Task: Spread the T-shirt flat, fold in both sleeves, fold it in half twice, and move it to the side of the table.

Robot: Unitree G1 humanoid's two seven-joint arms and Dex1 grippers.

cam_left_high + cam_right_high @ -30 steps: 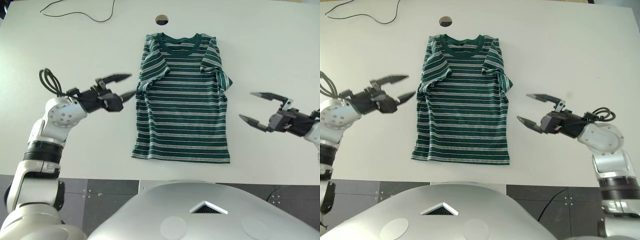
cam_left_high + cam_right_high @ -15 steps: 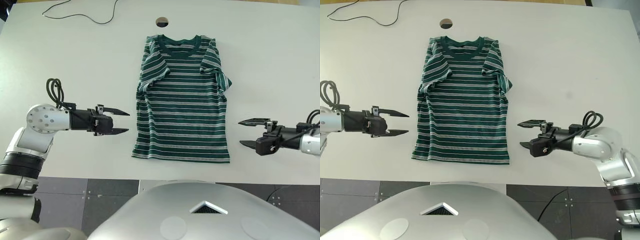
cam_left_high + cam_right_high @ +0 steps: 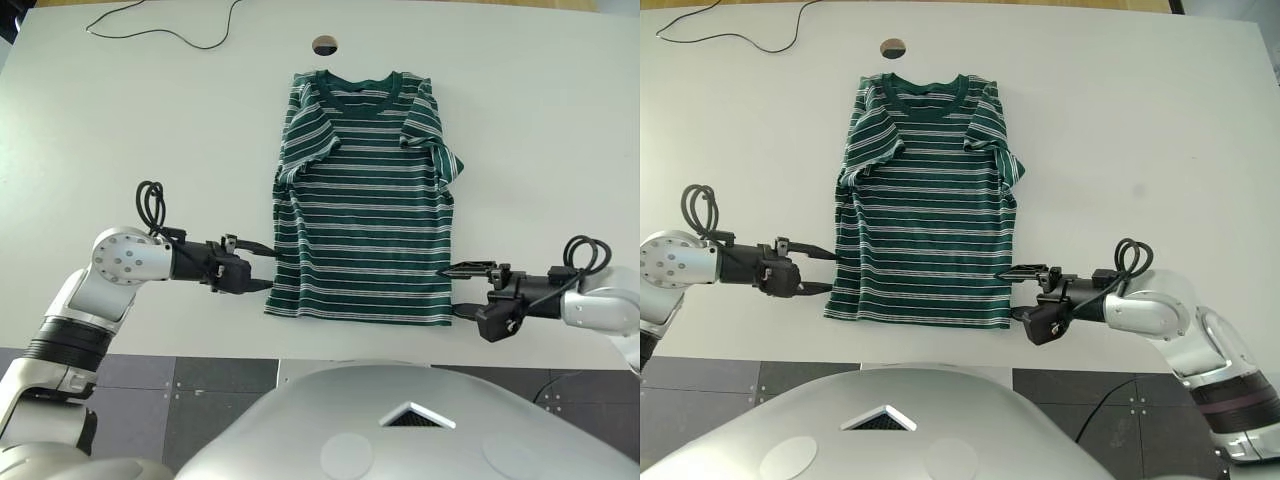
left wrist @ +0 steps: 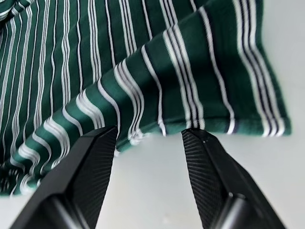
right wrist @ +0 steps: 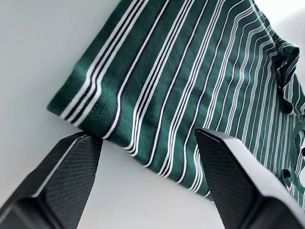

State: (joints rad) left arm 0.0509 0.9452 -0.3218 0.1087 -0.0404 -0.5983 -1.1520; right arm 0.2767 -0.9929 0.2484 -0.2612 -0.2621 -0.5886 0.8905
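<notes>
A dark green T-shirt [image 3: 365, 200] with white stripes lies flat in the middle of the white table [image 3: 560, 120], collar at the far end and both sleeves folded in. My left gripper [image 3: 262, 268] is open, low at the hem's left corner, with its fingertips at the cloth edge. In the left wrist view that corner [image 4: 190, 81] lies just past the two black fingers [image 4: 90, 171]. My right gripper [image 3: 455, 290] is open at the hem's right corner. The right wrist view shows that corner [image 5: 90, 107] just beyond the left finger.
A round hole [image 3: 324, 43] sits in the table just beyond the collar. A black cable [image 3: 165, 25] curls at the far left. The table's front edge [image 3: 150, 350] runs close behind both grippers. Bare table lies to both sides of the shirt.
Both arms have come down and inward from beside the shirt to its two bottom corners. Both grippers have stayed open throughout.
</notes>
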